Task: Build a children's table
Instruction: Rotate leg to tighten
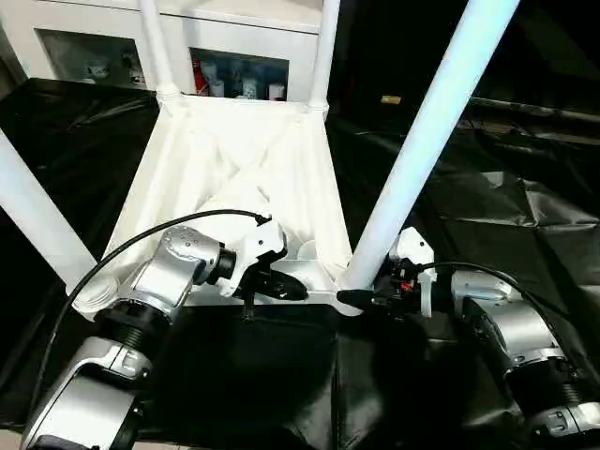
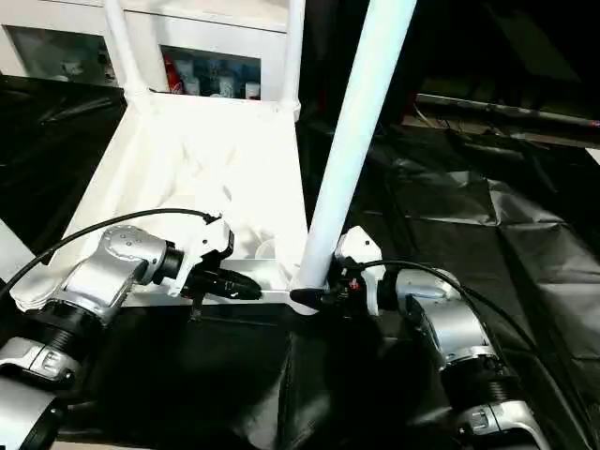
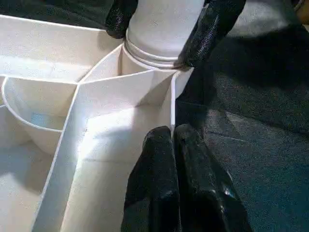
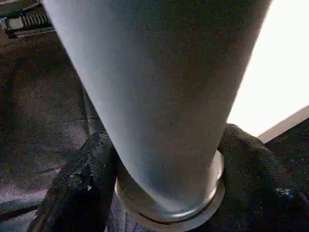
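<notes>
While the right hand (image 1: 361,298) clasps the collared foot of the near-right leg (image 1: 427,131), its two black fingers (image 3: 212,29) sit on either side of the tube just above the corner socket (image 3: 145,72), gripping the leg. The left hand (image 1: 281,286) is pinched shut on the rim of the table top (image 1: 234,159) beside that same corner.

The table top lies upside down on the counter (image 1: 487,216), which is draped in black sheeting, ribbed underside up. Two far legs (image 1: 323,52) stand upright in the back sockets, and another leg (image 1: 33,220) rises from the near-left corner. The near-right leg leans outward to the right, but by my reading it is already seated.

The step in hand looks like lifting the table to turn it over. To do it well, the right hand should keep its grip low at the collar, then lift together with the left hand. The left hand should grip the rim hard so the top does not slide on the slick sheeting. Lifting with one hand alone could twist the top or strain the leg's socket.
</notes>
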Robot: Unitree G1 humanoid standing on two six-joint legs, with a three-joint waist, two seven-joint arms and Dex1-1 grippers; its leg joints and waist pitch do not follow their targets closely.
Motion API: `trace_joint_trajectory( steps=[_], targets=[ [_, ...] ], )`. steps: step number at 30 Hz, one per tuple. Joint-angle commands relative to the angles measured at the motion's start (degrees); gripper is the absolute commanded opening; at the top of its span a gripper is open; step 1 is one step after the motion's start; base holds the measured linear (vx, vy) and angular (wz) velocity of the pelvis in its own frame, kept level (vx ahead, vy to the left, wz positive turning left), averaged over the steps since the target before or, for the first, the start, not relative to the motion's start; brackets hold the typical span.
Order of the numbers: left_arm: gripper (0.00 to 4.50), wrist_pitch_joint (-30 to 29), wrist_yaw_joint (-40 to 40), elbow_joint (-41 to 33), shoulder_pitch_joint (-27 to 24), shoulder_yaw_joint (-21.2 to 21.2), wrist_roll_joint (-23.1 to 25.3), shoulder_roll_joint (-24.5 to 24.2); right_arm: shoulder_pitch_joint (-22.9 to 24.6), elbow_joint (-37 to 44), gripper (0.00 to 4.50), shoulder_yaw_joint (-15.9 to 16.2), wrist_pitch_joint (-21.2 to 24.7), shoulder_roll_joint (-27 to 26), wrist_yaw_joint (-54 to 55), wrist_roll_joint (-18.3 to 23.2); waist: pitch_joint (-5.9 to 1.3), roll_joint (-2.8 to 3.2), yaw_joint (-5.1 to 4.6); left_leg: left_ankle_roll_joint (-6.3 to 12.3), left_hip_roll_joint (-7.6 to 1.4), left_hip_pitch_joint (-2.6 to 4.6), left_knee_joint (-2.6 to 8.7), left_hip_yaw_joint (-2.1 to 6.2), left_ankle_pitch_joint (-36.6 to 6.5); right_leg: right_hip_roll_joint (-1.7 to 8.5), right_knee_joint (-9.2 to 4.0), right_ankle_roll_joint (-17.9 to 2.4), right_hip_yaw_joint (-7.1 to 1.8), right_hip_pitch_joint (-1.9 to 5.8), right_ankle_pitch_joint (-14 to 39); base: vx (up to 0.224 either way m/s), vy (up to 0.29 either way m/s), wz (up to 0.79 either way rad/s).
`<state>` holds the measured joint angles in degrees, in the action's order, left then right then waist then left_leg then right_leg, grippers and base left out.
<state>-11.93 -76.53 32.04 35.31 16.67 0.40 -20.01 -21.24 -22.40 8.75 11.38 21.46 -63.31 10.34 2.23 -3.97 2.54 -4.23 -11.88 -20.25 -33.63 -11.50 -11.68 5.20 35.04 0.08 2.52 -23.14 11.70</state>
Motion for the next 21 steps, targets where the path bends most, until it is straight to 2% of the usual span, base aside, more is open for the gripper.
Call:
trace_joint_trajectory(
  steps=[1,4,5,6,9,11,12,13,14,18,20,21],
  targets=[
    [0.0,0.19,4.31,1.34,-0.63,1.08,1.47,1.55,0.93,1.1,2.7,-0.31,1.1,-1.1,1.55,0.74,-2.96,0.06,0.01,4.74,-1.65,0.43,3.55,0.42,-5.56,2.63,-3.03,-16.51,-2.15,2.87,-0.03,0.0,0.0,0.0],
    [0.0,0.23,12.27,3.96,0.51,-0.34,2.69,4.59,1.68,-0.77,2.68,-1.8,1.86,-4.45,10.29,-0.89,-2.7,0.02,0.04,3.87,-1.68,0.46,3.73,0.41,-7.6,2.58,-3.49,-15.72,-2.17,2.6,3.47,0.0,0.0,0.0],
    [0.0,0.23,12.27,3.96,0.51,-0.34,2.69,4.59,1.68,-0.77,2.68,-1.8,1.86,-4.45,10.29,-0.89,-2.56,-0.01,0.0,2.52,-1.69,0.55,3.89,0.5,-9.52,2.7,-3.91,-14.86,-2.14,2.49,6.95,0.0,0.0,0.0],
    [0.0,-0.17,16.01,4.88,0.92,-0.69,3.3,6.43,1.87,-2.46,2.67,-2.75,2.08,-6.8,16.41,-2.25,-2.5,-0.07,-0.1,1.38,-1.63,0.43,4.11,0.68,-11.0,2.81,-4.25,-13.51,-2.12,2.59,10.93,0.0,0.0,0.0],
    [0.0,-1.19,20.12,5.43,1.26,-0.65,3.77,9.44,2.12,-3.71,2.67,-3.75,2.83,-10.15,23.94,-3.45,-2.31,0.0,-0.43,-0.38,-1.57,0.61,4.42,0.91,-14.74,2.83,-5.15,-10.35,-2.16,2.06,18.74,0.0,0.0,0.0],
    [0.0,-1.88,22.65,5.85,1.54,-0.4,4.07,11.61,2.15,-4.07,2.67,-4.4,3.43,-12.49,28.16,-3.69,-2.28,0.04,-0.67,-0.94,-1.55,0.63,4.56,1.11,-15.71,2.83,-5.51,-8.87,-2.1,1.84,21.27,0.0,0.0,0.0],
    [0.0,-2.2,23.93,6.03,1.66,-0.18,4.18,12.8,1.99,-4.38,2.67,-4.83,3.83,-13.77,30.65,-3.83,-2.28,0.01,-0.68,-0.87,-1.53,0.58,4.63,1.17,-16.16,2.77,-5.6,-8.38,-2.08,1.85,21.7,0.0,0.0,0.0],
    [0.0,-2.54,25.59,6.11,1.73,0.22,4.41,14.5,1.48,-5.09,2.67,-5.51,4.37,-15.59,34.37,-4.13,-2.29,0.46,-0.74,-1.02,-1.54,0.59,4.67,1.18,-16.09,2.75,-5.56,-8.36,-2.19,1.73,21.15,0.0,0.0,0.0],
    [0.0,-2.75,28.07,6.19,1.75,1.0,4.96,17.06,0.58,-6.16,2.67,-6.24,4.8,-18.24,39.3,-4.61,-2.25,0.39,-0.97,-1.37,-1.56,0.53,4.75,1.17,-16.37,2.62,-5.57,-8.38,-2.18,1.58,20.37,0.0,0.0,0.0],
    [0.0,-2.6,28.28,5.44,1.25,2.18,5.15,19.49,-0.02,-5.53,2.67,-4.29,3.55,-20.55,39.28,-5.59,-2.47,0.36,-0.96,-0.76,-1.36,0.36,4.69,1.15,-16.06,2.5,-5.6,-7.84,-2.22,1.76,18.76,0.0,0.0,0.0],
    [0.0,-2.31,27.35,5.16,1.22,1.82,5.17,18.93,-0.51,-5.52,3.23,-3.99,2.87,-20.54,37.97,-5.25,-2.58,0.24,-0.88,-0.2,-1.35,0.26,4.62,1.08,-15.15,2.47,-5.37,-8.17,-2.22,1.89,16.7,0.0,0.0,0.0],
    [0.0,-2.28,27.25,5.13,1.25,1.71,5.14,18.71,-0.64,-5.52,3.23,-4.0,2.82,-20.46,37.95,-5.09,-2.61,0.36,-0.87,0.0,-1.39,0.22,4.64,1.06,-14.44,2.43,-5.22,-8.63,-2.21,1.94,15.19,0.0,0.0,0.0]
  ],
)
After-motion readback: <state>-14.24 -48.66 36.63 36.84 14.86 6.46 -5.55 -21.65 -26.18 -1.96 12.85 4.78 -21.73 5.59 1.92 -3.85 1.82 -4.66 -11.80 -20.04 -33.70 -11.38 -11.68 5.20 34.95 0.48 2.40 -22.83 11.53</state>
